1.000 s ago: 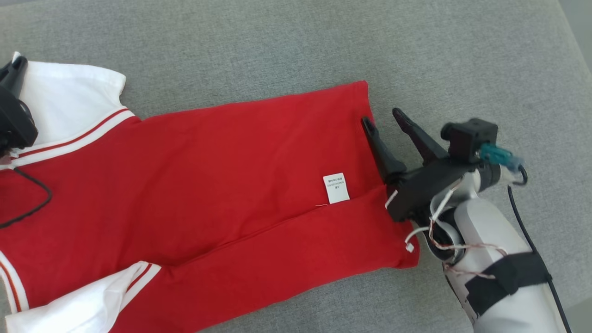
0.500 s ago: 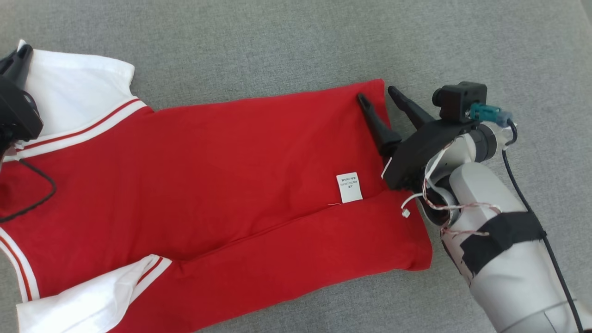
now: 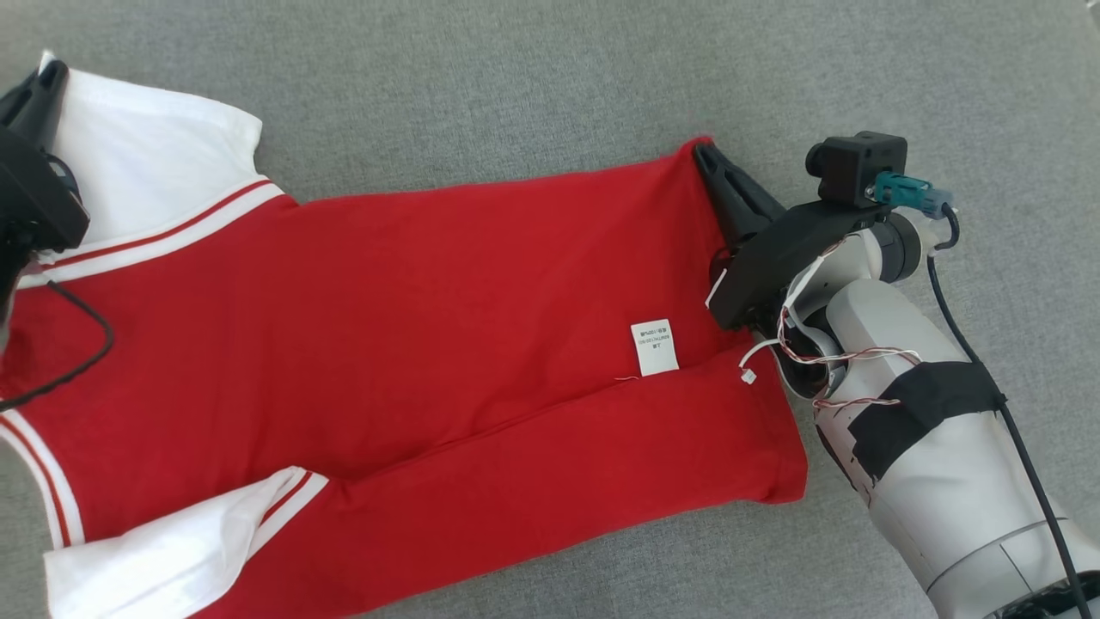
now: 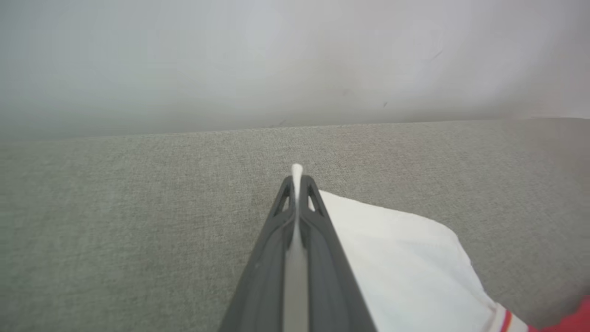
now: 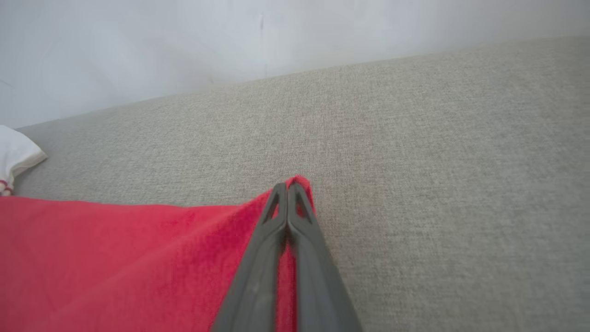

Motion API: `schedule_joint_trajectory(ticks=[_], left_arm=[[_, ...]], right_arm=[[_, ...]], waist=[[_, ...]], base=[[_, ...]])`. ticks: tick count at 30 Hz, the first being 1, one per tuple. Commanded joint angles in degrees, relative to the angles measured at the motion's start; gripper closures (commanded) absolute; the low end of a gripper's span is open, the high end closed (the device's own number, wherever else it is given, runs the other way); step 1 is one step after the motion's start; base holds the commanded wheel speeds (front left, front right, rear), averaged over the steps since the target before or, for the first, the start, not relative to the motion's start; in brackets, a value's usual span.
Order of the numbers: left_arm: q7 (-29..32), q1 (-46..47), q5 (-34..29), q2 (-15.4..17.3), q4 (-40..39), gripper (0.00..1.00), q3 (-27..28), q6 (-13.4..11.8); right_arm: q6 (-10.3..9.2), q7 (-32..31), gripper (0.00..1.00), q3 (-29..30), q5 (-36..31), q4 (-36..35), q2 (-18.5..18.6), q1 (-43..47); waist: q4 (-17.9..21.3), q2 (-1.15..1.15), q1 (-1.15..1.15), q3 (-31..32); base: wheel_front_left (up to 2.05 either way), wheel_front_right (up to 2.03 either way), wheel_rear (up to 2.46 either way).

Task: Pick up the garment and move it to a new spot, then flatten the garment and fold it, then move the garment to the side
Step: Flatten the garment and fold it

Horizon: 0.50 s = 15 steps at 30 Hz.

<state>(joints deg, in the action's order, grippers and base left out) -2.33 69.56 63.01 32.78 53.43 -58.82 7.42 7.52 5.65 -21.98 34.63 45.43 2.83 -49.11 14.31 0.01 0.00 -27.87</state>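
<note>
Head view: a soft red knit garment (image 3: 430, 327) with white sleeves and striped cuffs lies spread flat on a grey woven surface (image 3: 516, 77). A small rectangular white label (image 3: 654, 347) sits near its hem. The right gripper (image 3: 711, 165) pinches the hem's far corner; the left gripper (image 3: 41, 82) sits at the far white sleeve (image 3: 146, 146).

Left wrist view: the tapered dark fingers are pressed together on a thin fold of the sleeve's white edge.

Right wrist view: the slim fingers are clamped tight on a raised peak of red cloth.
</note>
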Motion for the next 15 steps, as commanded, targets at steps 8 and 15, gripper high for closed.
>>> schedule_joint_trajectory(ticks=[8, 15], left_arm=[[-6.29, -2.19, 2.69, 0.92, -4.47, 1.0, -1.17, 0.02], [-10.38, -6.12, 5.08, 2.14, -10.61, 1.0, -1.72, 0.02]], right_arm=[[-0.03, 2.97, 1.0, -2.2, 3.36, -0.6, 3.2, 1.59], [-0.03, 2.4, 1.0, -4.78, 9.25, -6.45, 8.33, 6.43]], waist=[[-2.36, -0.01, 0.0, 3.76], [-4.89, -0.01, 0.0, 6.76]], base=[[0.0, 0.0, 0.0], [0.0, 0.0, 0.0]])
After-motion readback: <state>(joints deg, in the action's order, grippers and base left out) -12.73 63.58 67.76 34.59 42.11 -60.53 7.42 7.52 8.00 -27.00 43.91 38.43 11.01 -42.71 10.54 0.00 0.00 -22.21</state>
